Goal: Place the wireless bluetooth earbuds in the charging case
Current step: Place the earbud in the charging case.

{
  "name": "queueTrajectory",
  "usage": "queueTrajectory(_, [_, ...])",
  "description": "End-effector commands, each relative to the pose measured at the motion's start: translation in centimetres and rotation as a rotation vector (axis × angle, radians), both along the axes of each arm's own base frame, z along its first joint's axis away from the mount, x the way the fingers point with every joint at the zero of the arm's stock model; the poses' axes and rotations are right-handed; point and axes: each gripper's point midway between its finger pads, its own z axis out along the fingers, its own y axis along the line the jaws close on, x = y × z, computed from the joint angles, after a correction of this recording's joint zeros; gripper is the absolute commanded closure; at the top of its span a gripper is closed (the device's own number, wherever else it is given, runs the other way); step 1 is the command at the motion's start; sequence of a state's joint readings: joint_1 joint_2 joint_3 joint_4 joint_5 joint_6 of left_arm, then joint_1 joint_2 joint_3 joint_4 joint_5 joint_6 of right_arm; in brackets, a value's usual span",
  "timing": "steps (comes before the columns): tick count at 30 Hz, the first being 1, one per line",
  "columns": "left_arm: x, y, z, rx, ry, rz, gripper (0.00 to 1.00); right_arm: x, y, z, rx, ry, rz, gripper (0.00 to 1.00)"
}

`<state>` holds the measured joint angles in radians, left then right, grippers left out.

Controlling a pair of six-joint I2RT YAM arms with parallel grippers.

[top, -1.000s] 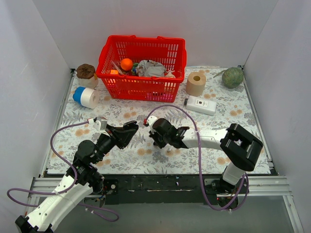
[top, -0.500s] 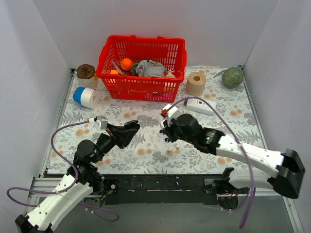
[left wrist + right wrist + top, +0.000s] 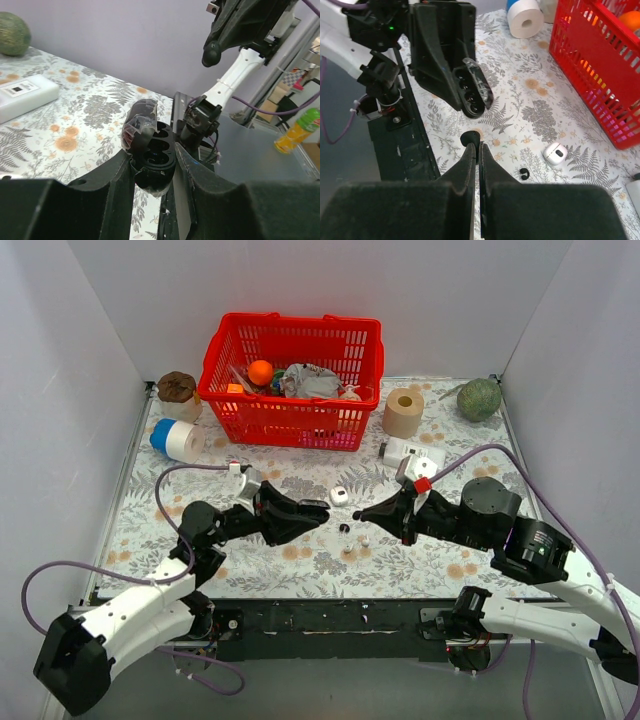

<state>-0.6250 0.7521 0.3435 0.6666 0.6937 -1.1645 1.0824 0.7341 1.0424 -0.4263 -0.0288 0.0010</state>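
My left gripper [image 3: 314, 510] is shut on an open black charging case [image 3: 306, 512] and holds it above the table; in the left wrist view the case [image 3: 152, 152] sits between the fingers [image 3: 120, 185], its sockets showing. My right gripper [image 3: 362, 513] is shut on a black earbud [image 3: 470, 138] and holds it a short way from the case [image 3: 472, 92]. It also shows in the left wrist view [image 3: 212, 53]. Another black earbud [image 3: 345, 529] and two white earbuds [image 3: 364, 538] lie on the table under the grippers. A closed white case [image 3: 338, 496] lies just behind them.
A red basket [image 3: 292, 380] full of items stands at the back. A paper roll [image 3: 403, 412], a white box [image 3: 412, 455], a green ball [image 3: 479, 398], a blue-and-white tape roll [image 3: 176, 440] and a brown object [image 3: 177, 387] lie around it.
My right arm has swung from the left centre to the right and now points its gripper left with the earbud. My left gripper has moved right with the case.
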Motion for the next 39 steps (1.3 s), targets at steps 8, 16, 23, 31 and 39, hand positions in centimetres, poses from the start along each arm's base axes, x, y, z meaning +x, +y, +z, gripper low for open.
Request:
queueTrajectory(8, [-1.2, -1.8, 4.0, -0.023, -0.127, -0.188, 1.00, -2.6, 1.9, 1.4, 0.011, 0.003, 0.178, 0.99])
queueTrajectory(16, [-1.3, -1.8, 3.3, 0.002, -0.134, -0.186, 1.00, -2.2, 3.9, 2.0, 0.053, 0.015, 0.186, 0.99])
queueTrajectory(23, [-1.7, -1.7, 2.8, 0.019, -0.143, -0.186, 1.00, -1.6, 5.2, 2.2, 0.047, 0.018, 0.182, 0.99])
queueTrajectory(31, [-2.1, -1.7, 2.3, 0.044, -0.157, -0.194, 1.00, -0.3, 5.7, 2.2, 0.044, 0.015, 0.121, 0.99])
queueTrajectory(39, [-2.6, -1.5, 2.2, 0.053, -0.176, -0.198, 1.00, 0.6, 5.5, 2.0, 0.025, 0.008, 0.070, 0.99])
